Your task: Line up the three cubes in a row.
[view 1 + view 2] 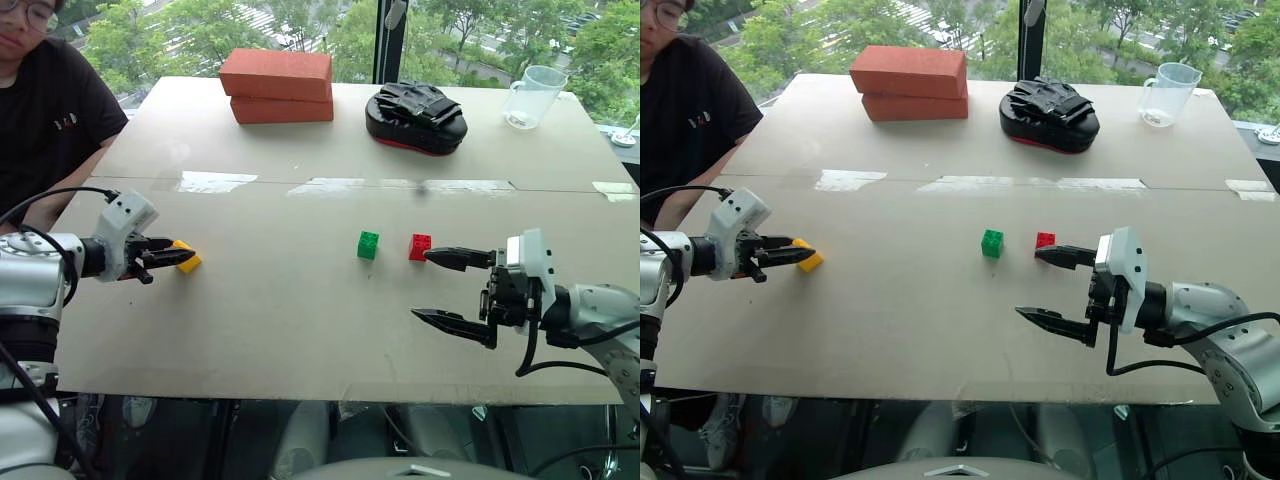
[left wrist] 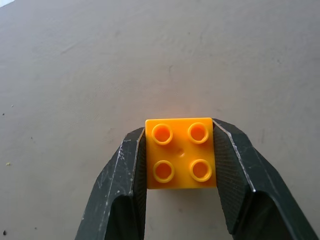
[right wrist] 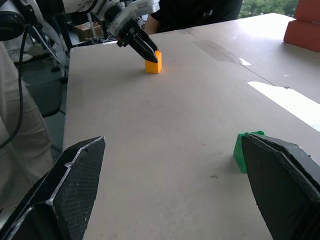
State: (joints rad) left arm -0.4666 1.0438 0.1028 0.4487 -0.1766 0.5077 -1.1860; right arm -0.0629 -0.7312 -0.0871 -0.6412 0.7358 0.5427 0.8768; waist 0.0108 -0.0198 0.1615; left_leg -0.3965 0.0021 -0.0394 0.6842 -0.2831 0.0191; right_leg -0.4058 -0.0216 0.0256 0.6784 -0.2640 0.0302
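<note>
We find the left gripper (image 1: 172, 258) clenched on the yellow cube (image 2: 180, 152), one black finger pressed flat against each side of it, studs facing up; the cube sits on the table (image 1: 300, 330) at its left side, well apart from the other two. The green cube (image 1: 368, 244) and the red cube (image 1: 420, 247) stand near each other toward the table's middle right, with a small gap between them, not touching. We note the right gripper (image 1: 445, 290) released, its two fingers spread wide and holding nothing; its upper fingertip lies just beside the red cube, and we cannot tell whether it touches it. At the far edge of the table we record two stacked orange-red bricks (image 1: 278, 86), a black padded object (image 1: 416, 118) with a red underside, and a clear plastic measuring cup (image 1: 533, 96). A person in a black shirt (image 1: 45, 120) sits at the table's far left corner.
</note>
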